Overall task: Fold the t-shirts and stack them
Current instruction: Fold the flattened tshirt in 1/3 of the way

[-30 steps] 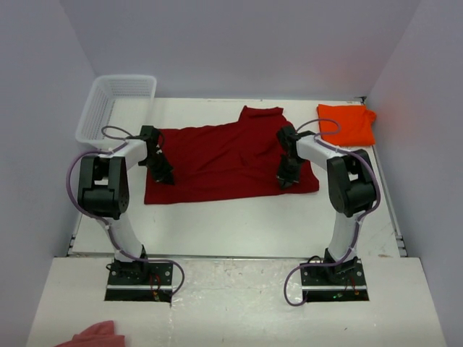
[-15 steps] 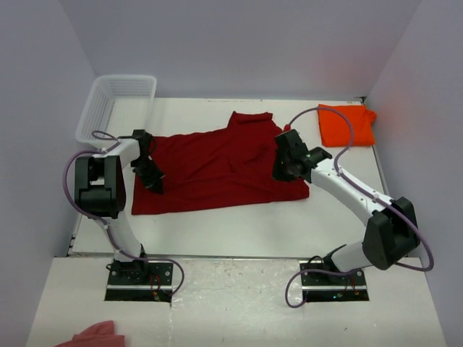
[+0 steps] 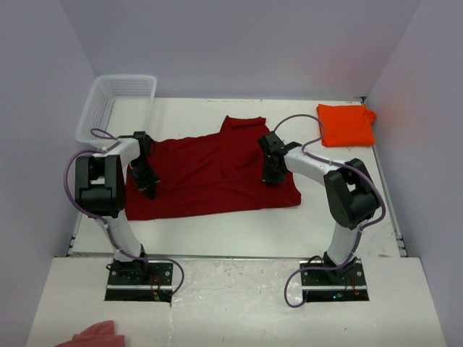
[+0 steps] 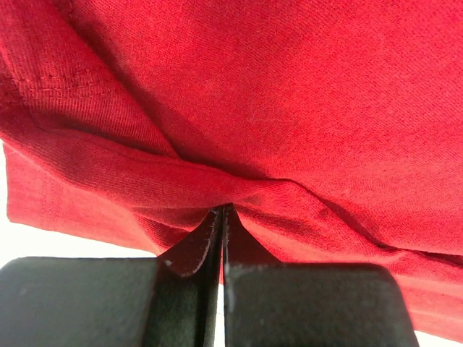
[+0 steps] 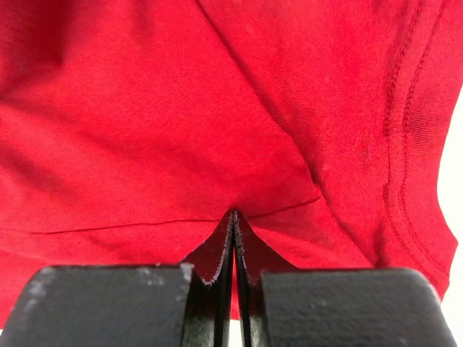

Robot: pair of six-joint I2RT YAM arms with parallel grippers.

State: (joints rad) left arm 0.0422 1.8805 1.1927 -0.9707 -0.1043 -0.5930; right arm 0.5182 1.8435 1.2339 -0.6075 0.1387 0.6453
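The dark crimson t-shirt (image 3: 213,173) lies spread out across the middle of the table (image 3: 217,231), mostly flat, with one bit poking toward the far side, so I'd say it isn't folded yet. The left pincer (image 3: 147,186) is clamped on a pinch of the cloth near the shirt's left edge, and the right pincer (image 3: 269,173) is doing the same over toward the right side. Both wrist views show red fabric puckered right into jaws that are squeezed together, so both are definitely gripping the shirt. My guess is that holding it at two spots on opposite sides lets the arms move it as one sheet instead of bunching it up, which sets up a fold. The bright orange t-shirt (image 3: 347,124) is already a neat folded rectangle in the far right corner, well apart from the red one. It probably sits there as the base of the stack. There's also a white mesh basket (image 3: 116,105) in the far left corner and a pink cloth scrap (image 3: 98,335) down by the near edge.
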